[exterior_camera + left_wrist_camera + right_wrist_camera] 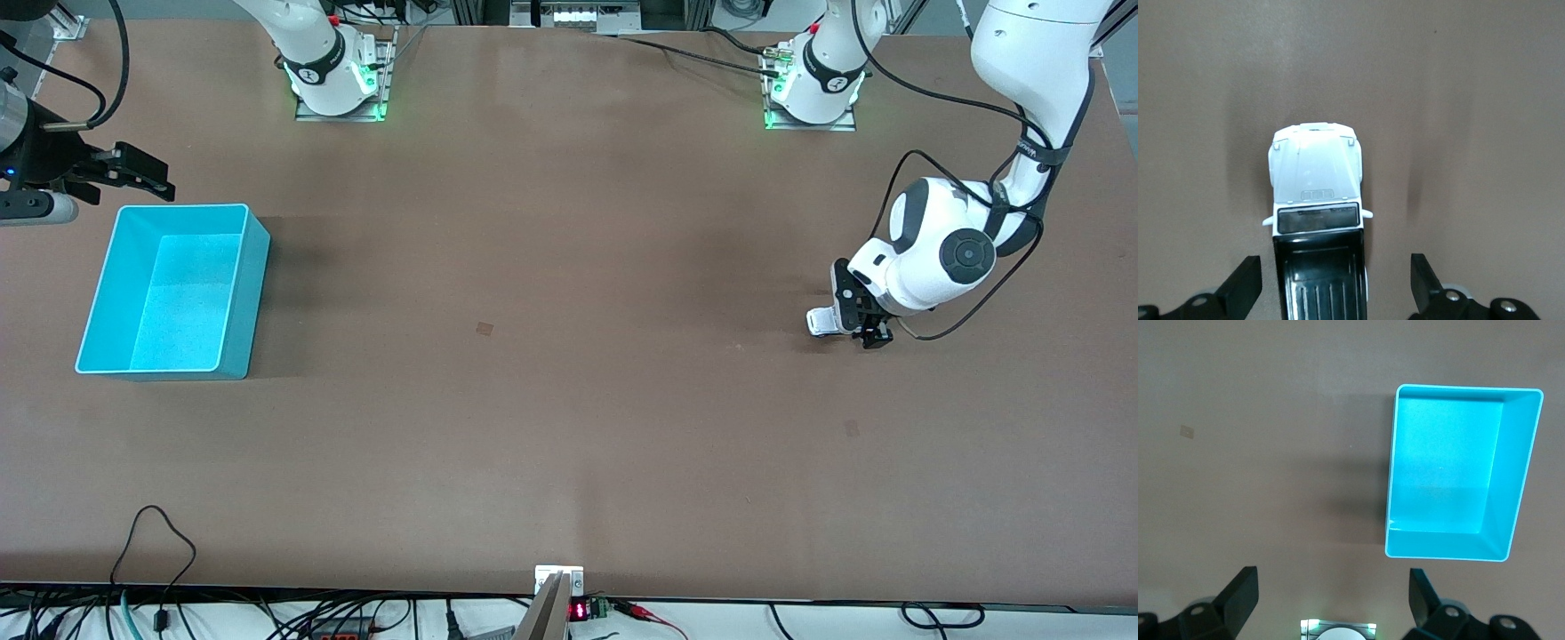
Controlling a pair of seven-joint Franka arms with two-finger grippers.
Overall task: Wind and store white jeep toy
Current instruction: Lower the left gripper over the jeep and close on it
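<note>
I see the counter [569, 356] bare between the turquoise bin [173, 292], at the right arm's end, and the white jeep toy [1317, 220], at the left arm's end. My left gripper [855, 322] straddles the jeep's rear bed, jaws wide, nothing gripped, wrist bent down. The right gripper [1331, 603] waits open above the bin's end.

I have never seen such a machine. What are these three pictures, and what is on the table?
Two white robot arms stand at a brown table. One picture comes from a high camera facing them; the other two come from cameras on the wrists. The left pincer is low over the white jeep toy, its fingers open on either side, gripping nothing yet. The right pincer waits open in the air near the empty turquoise bin, which sits at the right arm's end of the table.
</note>
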